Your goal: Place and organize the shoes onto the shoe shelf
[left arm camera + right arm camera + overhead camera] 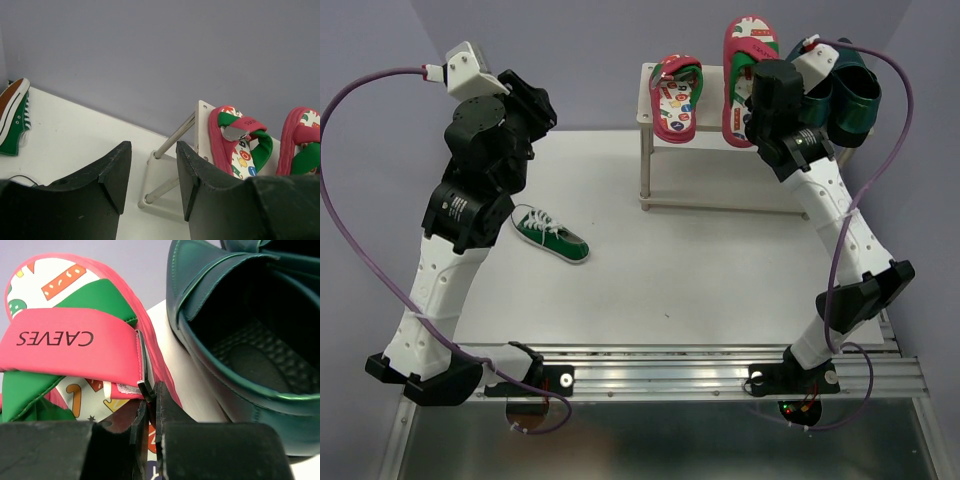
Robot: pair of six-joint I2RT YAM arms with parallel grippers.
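Jaws on my right gripper are closed on the strap of a pink-and-green sandal, over the pale wooden two-tier shoe shelf; those on my left gripper stand half open, empty, left of it.

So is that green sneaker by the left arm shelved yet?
No: the green sneaker lies on the table, left of the shoe shelf.

Soft, even overhead light, faint shadows, sharp focus.

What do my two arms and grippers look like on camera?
The left arm and right arm share white links, black joint housings and looping purple cables. White camera housings top the wrists. The left gripper and right gripper have chunky matte black fingers.
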